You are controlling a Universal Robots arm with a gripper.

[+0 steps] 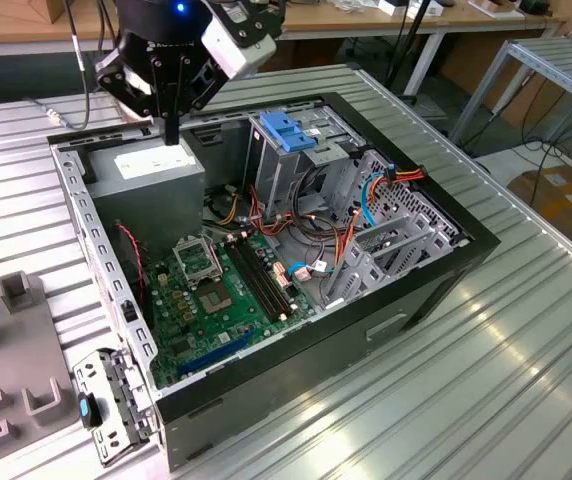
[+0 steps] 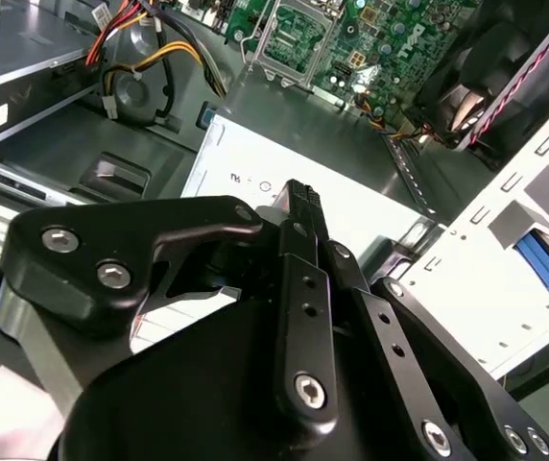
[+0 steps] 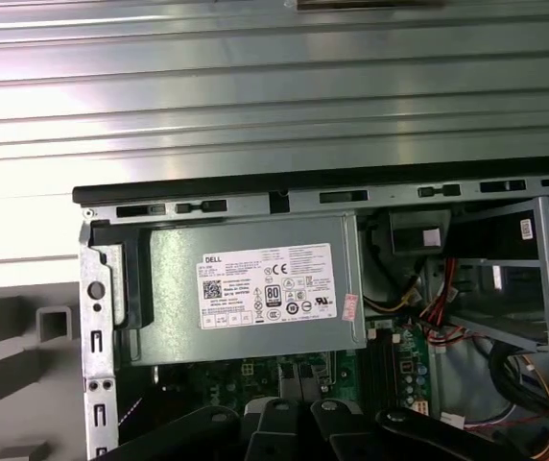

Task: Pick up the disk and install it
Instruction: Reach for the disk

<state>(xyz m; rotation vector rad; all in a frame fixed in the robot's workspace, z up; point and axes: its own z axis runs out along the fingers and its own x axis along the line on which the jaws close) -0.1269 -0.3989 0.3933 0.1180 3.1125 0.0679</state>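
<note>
One disk (image 1: 288, 131) stands upright in its cage (image 1: 311, 170), toward the exterior view's right of my empty, pressed-together tool (image 1: 171, 132).

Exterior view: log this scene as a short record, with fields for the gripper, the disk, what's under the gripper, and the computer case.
gripper: gripper shut, nothing held, pointing down over the power supply; contact unclear
disk: disk in the drive cage, blue end up, apart from the gripper
under gripper: power supply, a grey box with a white sticker, in a corner of the case
case: computer case open, lying on the ribbed table
</note>
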